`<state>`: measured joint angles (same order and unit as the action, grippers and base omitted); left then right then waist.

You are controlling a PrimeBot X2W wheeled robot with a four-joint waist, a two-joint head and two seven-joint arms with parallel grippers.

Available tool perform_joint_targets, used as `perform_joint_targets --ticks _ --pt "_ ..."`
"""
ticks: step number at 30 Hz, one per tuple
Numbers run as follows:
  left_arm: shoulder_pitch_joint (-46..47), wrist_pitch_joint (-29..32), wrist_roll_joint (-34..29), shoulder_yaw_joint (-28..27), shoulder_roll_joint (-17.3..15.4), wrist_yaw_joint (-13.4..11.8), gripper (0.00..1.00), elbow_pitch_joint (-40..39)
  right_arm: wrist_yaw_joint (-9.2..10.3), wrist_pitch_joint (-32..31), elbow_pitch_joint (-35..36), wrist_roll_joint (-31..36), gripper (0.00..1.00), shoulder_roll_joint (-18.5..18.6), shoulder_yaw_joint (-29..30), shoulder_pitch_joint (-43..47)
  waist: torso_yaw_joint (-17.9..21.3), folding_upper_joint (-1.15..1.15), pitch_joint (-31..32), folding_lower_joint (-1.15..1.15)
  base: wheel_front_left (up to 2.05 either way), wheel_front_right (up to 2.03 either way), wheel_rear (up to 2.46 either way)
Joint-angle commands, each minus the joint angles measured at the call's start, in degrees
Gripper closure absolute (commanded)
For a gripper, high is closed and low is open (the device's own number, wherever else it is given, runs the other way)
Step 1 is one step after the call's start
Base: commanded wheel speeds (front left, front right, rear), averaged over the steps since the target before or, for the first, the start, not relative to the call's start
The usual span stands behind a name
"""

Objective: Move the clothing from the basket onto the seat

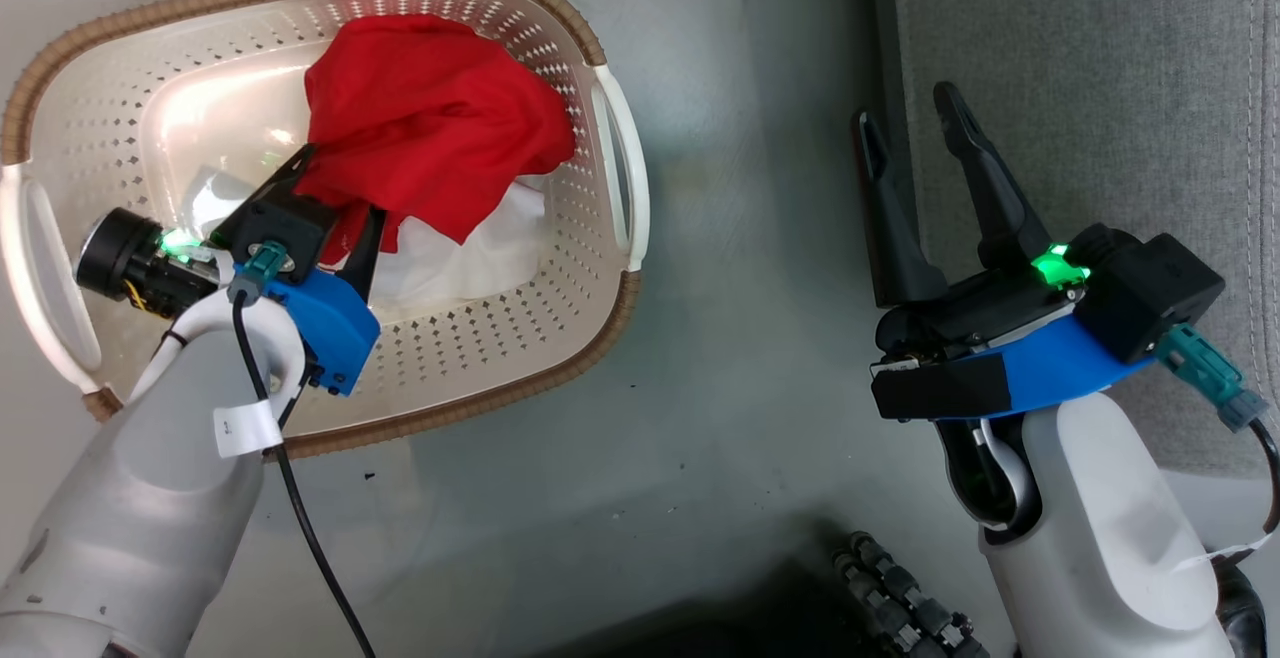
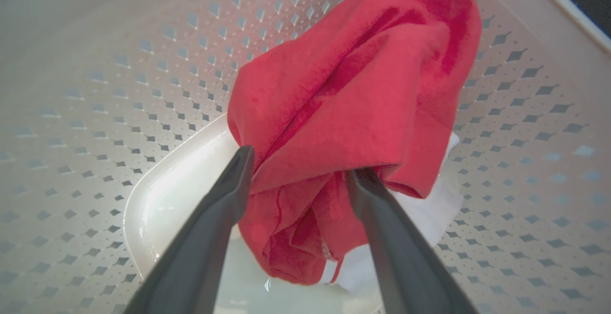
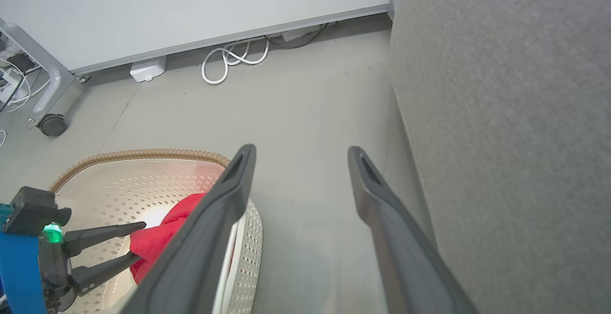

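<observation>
Clothing, a red bundle over white cloth, sits between the wide-open jaws of the left pincer inside the basket. Closing deep on the bunched fold should gather more fabric. The left forearm slants down into the basket. The right pincer is wide and empty, hovering at the edge of the seat.

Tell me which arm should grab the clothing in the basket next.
Left. The left gripper is open inside the basket, fingers either side of a fold of the red clothing. The right gripper hangs open over the floor beside the sofa, away from the basket.
</observation>
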<state>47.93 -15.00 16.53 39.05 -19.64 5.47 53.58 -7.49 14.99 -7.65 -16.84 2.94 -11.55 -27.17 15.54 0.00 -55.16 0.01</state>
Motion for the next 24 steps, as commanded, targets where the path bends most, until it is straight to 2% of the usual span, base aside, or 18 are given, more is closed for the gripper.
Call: perform_joint_targets --ticks 1,8,9,10,24 --pt "1.3 -0.3 -0.3 0.2 -0.3 0.1 0.0 0.4 -0.01 0.2 0.3 -0.5 0.0 -0.1 -0.1 -1.1 0.2 0.0 -0.3 -0.01 0.0 0.0 0.0" --pt "3.5 -0.3 -0.4 1.2 -0.2 1.0 0.0 2.1 -0.01 0.2 0.8 -1.1 0.0 -0.1 -0.2 -1.1 0.9 0.0 -0.8 -0.01 0.0 0.0 0.0" --pt "3.6 -0.3 -0.2 1.2 -0.1 1.1 0.06 2.2 -0.01 0.2 0.8 -1.1 0.0 -0.1 -0.2 -1.1 0.9 0.0 -0.8 -0.01 0.0 0.0 0.0" --pt "3.6 -0.3 0.0 1.2 -0.1 1.2 1.0 2.3 -0.01 0.2 0.9 -1.2 0.0 -0.1 -0.2 -1.1 1.0 0.0 -0.7 -0.01 0.0 0.0 0.0" --pt "3.1 -0.3 2.6 1.7 0.9 2.0 1.0 2.8 -0.01 0.2 1.3 -0.6 0.0 -0.1 -0.3 -1.2 0.1 0.0 0.0 -0.01 0.0 0.0 0.0"
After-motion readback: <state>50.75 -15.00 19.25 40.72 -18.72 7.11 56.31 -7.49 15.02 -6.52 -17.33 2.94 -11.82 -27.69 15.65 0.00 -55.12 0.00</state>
